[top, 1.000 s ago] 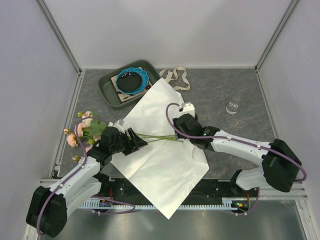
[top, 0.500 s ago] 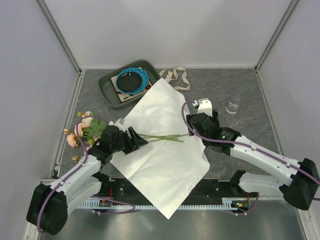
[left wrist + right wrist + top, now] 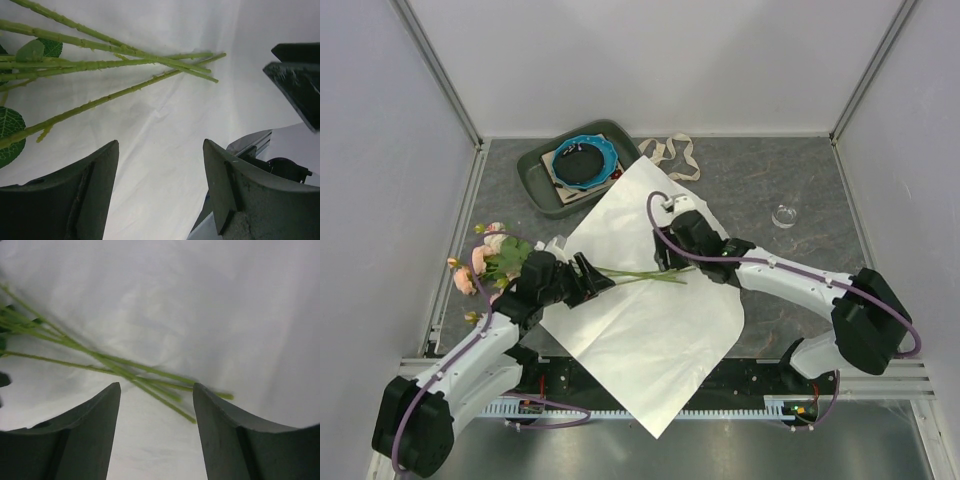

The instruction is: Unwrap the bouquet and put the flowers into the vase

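So your flowers point(image 3: 495, 262) are lying flat, rose heads hanging off the left corner of the unfolded paper sheet point(image 3: 650, 340) and the green stems point(image 3: 642, 274) running across its middle, while the vase point(image 3: 783, 215) stands well off the sheet's right side. Your left gripper point(image 3: 598, 281) sits over the sheet's left edge, jaws wide apart with nothing between them. Your right gripper point(image 3: 666, 258) hovers over the sheet near the stem tips, jaws spread too, gripping nothing.

Grey table point(image 3: 770, 170); on it white paper point(image 3: 640, 330), green tray point(image 3: 528, 170), cream ribbon point(image 3: 670, 158), clear vase point(image 3: 783, 215)
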`<action>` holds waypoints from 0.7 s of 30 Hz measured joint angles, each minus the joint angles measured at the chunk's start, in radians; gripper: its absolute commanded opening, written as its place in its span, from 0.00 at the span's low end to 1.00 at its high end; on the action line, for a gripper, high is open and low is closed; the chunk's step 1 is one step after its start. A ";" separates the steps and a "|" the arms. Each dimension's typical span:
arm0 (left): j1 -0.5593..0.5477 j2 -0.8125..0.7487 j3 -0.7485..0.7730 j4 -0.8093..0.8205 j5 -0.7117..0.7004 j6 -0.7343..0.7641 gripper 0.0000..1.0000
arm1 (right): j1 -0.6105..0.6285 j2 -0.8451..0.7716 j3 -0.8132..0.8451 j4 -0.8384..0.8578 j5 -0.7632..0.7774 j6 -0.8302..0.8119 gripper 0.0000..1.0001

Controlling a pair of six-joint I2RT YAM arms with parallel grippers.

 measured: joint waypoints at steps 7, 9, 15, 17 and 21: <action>0.011 -0.047 0.017 -0.064 -0.023 0.004 0.75 | -0.262 -0.013 -0.129 -0.013 0.128 0.016 0.71; 0.018 -0.045 0.026 -0.073 -0.026 0.005 0.74 | -0.301 -0.018 -0.159 -0.037 0.192 0.007 0.77; 0.077 0.046 0.087 -0.097 -0.025 -0.005 0.60 | -0.300 -0.018 -0.180 -0.081 0.233 -0.055 0.80; 0.109 0.076 0.113 -0.111 -0.023 -0.012 0.60 | -0.273 -0.018 -0.175 -0.080 0.214 -0.093 0.80; 0.153 0.053 0.121 -0.133 -0.037 -0.043 0.56 | -0.150 -0.018 -0.116 -0.053 0.090 -0.164 0.78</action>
